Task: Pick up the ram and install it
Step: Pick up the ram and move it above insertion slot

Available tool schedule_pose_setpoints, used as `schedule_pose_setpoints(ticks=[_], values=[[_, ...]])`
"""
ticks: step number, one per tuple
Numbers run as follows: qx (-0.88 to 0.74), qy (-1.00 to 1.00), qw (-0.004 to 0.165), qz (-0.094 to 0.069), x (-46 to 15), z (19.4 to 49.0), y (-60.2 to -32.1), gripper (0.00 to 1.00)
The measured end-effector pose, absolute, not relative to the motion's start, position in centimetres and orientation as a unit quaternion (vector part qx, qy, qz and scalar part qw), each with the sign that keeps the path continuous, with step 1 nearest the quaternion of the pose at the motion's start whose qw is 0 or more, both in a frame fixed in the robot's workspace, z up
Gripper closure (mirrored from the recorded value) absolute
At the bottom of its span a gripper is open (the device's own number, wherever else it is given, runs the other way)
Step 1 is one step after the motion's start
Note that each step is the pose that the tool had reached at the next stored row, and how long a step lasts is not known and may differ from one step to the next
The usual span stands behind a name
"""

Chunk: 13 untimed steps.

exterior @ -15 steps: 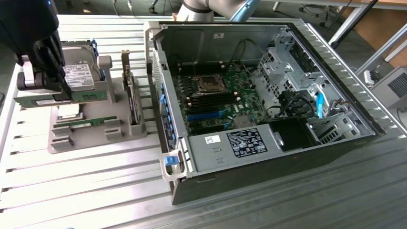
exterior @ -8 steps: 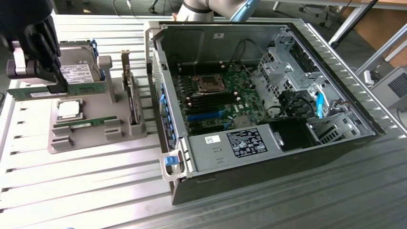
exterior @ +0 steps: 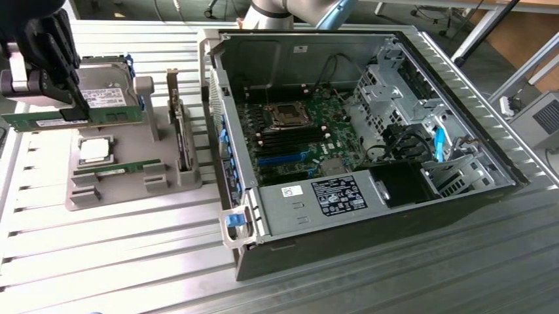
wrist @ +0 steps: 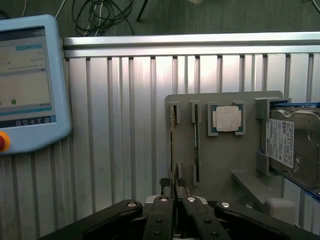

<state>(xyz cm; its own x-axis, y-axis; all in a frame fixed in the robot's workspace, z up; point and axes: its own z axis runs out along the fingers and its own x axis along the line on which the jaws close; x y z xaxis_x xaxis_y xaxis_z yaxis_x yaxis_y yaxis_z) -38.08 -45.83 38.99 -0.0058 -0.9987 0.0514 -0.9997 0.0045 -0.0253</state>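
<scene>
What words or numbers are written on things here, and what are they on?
Nothing reads clearly enough to quote.
Power supply label: print too small.
Hard drive label: print too small.
Blue tablet screen: text blurred.
The ram in the end effector: no readable print.

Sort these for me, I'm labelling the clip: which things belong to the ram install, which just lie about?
In the job: gripper, shut on the ram; motherboard in the open computer case.
Lying about: second ram stick, processor, hard drive, expansion card, teach pendant.
</scene>
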Motion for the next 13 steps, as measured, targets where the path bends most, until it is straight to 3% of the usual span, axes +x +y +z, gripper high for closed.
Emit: schedule_pose_setpoints(ticks=[13], values=[[0.705, -0.709, 0.009, 0.027, -34.2, 39.0, -45.8, 0.89]])
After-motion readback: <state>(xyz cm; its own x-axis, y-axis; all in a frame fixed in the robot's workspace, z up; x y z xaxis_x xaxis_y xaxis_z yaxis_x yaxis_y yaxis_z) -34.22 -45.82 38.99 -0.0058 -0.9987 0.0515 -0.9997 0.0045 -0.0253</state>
